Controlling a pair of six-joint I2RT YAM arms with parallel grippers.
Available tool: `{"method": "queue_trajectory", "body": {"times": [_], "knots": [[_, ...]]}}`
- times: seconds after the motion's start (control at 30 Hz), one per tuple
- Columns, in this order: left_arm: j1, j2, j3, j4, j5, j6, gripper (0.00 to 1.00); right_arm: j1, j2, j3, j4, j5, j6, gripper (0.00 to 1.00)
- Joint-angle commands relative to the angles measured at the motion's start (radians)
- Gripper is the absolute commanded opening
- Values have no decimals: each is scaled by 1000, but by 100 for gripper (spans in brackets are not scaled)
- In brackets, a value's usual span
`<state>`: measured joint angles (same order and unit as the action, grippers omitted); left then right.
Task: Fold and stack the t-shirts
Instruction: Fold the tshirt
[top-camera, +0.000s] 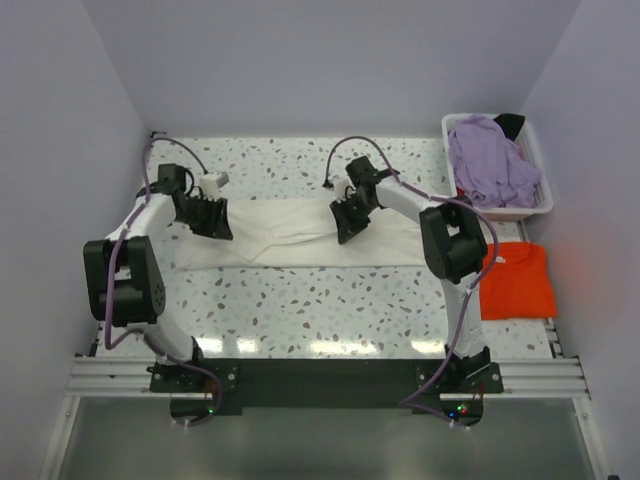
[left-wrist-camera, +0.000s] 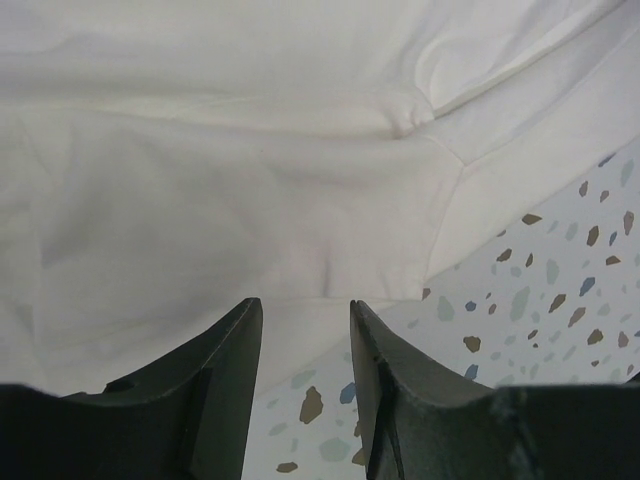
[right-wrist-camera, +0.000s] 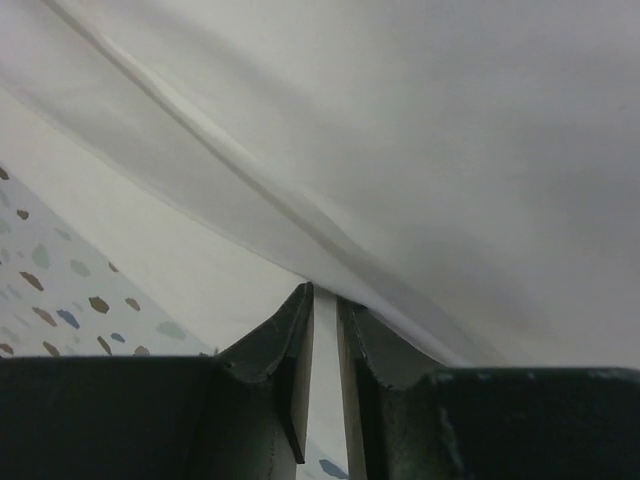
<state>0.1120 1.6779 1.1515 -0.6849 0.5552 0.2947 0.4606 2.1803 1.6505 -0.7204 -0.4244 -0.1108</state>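
The cream-white t-shirt (top-camera: 290, 235) lies across the middle of the table, folded into a long strip. My left gripper (top-camera: 215, 228) is at its left part. In the left wrist view the left gripper (left-wrist-camera: 305, 306) is open and empty, over the shirt's (left-wrist-camera: 250, 180) near edge. My right gripper (top-camera: 347, 232) is at the strip's middle. In the right wrist view the right gripper (right-wrist-camera: 325, 292) is slightly open at a raised fold of the shirt (right-wrist-camera: 450, 150). The orange-red t-shirt (top-camera: 518, 280) lies folded at the right. The lavender t-shirt (top-camera: 490, 165) is heaped in the basket.
The white plastic basket (top-camera: 512, 213) stands at the back right, with a dark item (top-camera: 510, 123) at its far end. Speckled table (top-camera: 320, 310) shows in front of the white shirt. Walls close in the back and both sides.
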Motion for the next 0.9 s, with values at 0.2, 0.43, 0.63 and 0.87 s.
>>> {"method": "queue_trajectory", "body": {"times": [0.2,0.43,0.63,0.87], "knots": [[103,28,88,29,-92,-126,47,9,-102,-43,229,29,192,31],[212,97,111,16,-55,-164,49,113,-125,-58,371,-76,400,44],[212,138,134,50,-67,-115,48,217,-45,-32,489,-79,605,45],[209,180,154,82,-70,-106,47,315,27,5,595,-13,818,46]]}}
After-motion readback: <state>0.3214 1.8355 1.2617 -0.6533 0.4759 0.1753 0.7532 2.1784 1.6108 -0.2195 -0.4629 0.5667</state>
